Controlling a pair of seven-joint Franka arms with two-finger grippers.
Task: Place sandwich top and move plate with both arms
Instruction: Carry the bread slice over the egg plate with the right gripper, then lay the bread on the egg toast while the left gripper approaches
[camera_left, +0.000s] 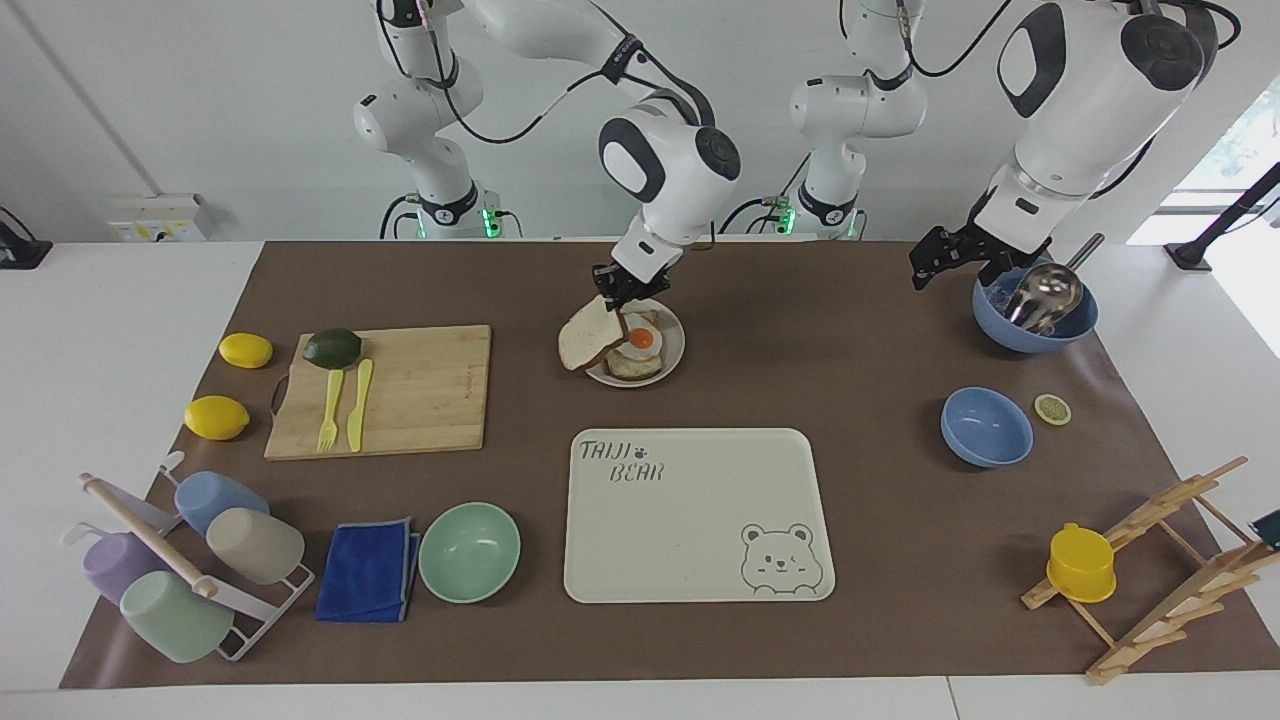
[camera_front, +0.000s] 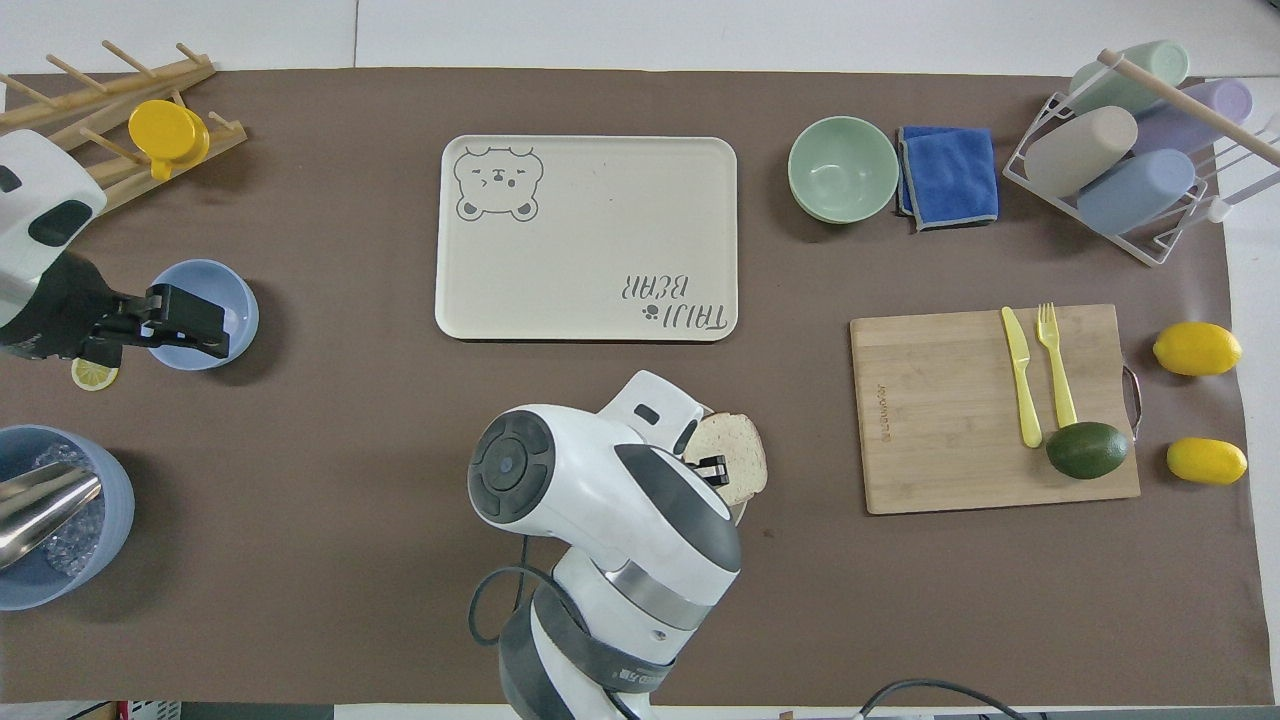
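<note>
Facing view: bread slice carried in over the plate, topping step in hand.

The right gripper is seen clamped on one edge of the bread slice, which hangs tilted above the plate; the egg toast lies on that plate, near the robots, between the cutting board and the middle of the table. The left gripper is held waiting near the small blue bowl, and its finger state cannot be told. Lowering and levelling over the egg is judged to be needed next.
Overhead view: the plate is largely covered by the right arm. The slice is shown pale, porous, brown-crusted and roughly square; the tray lies smooth and rectangular farther out.
</note>
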